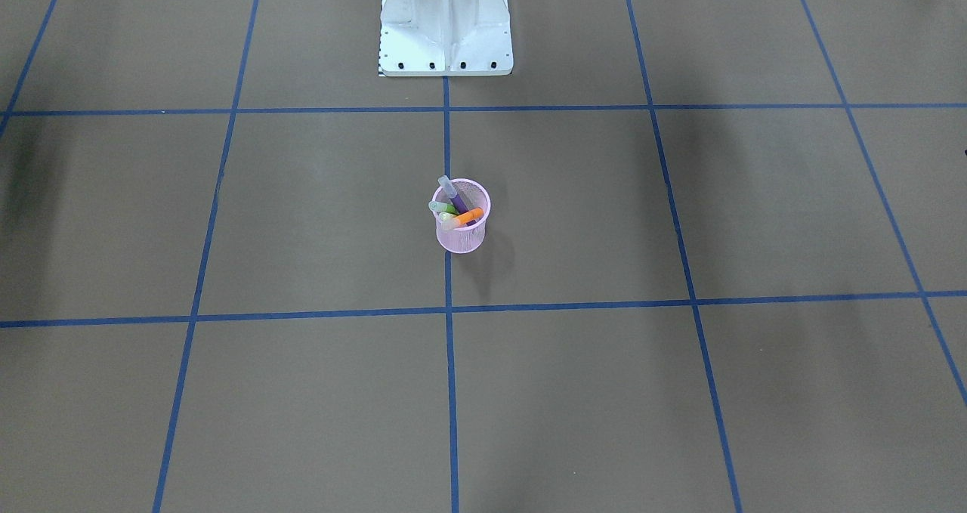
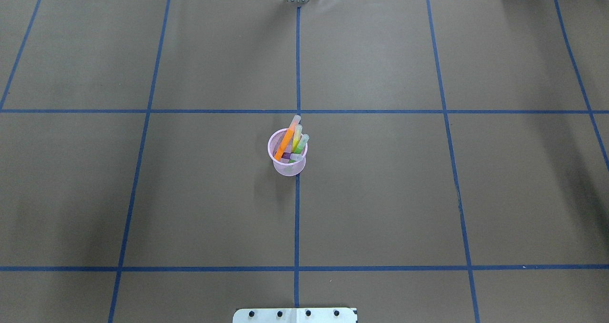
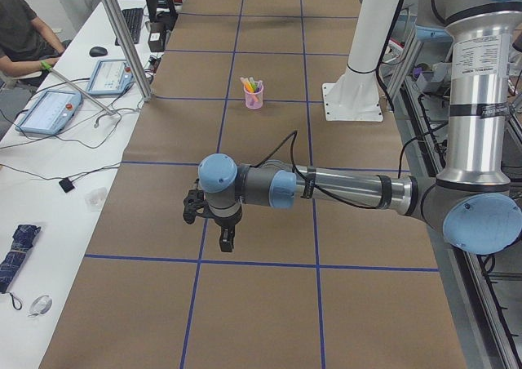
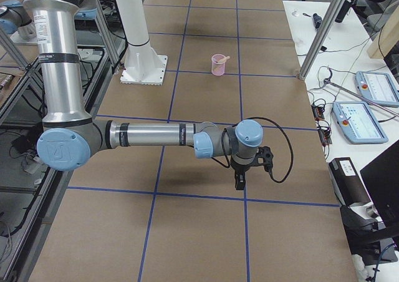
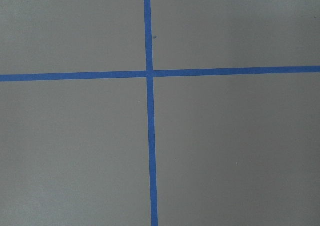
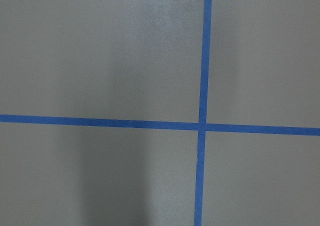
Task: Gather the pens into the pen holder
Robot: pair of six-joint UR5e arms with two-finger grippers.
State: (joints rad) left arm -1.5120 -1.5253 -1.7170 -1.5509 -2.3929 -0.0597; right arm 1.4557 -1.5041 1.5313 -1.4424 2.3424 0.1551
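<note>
The pink mesh pen holder (image 1: 462, 235) stands upright at the table's middle on a blue tape line; it also shows in the overhead view (image 2: 288, 166). Inside it lean an orange pen (image 2: 285, 144), a yellow pen (image 2: 297, 138), a green pen (image 2: 302, 143) and a purple pen (image 1: 455, 195), cap ends sticking out. My left gripper (image 3: 224, 240) shows only in the left side view, far from the cup, pointing down over the table. My right gripper (image 4: 240, 181) shows in the right side view and at the top edge of the left side view, likewise far away. I cannot tell whether either is open or shut. Both wrist views show only brown paper and tape.
A white stand is behind the cup. Blue tape lines (image 2: 297, 218) grid the brown table cover. Beside the table stand metal posts (image 3: 122, 38) and a desk with control pendants (image 3: 49, 112); a seated person (image 3: 20, 30) is at its far end.
</note>
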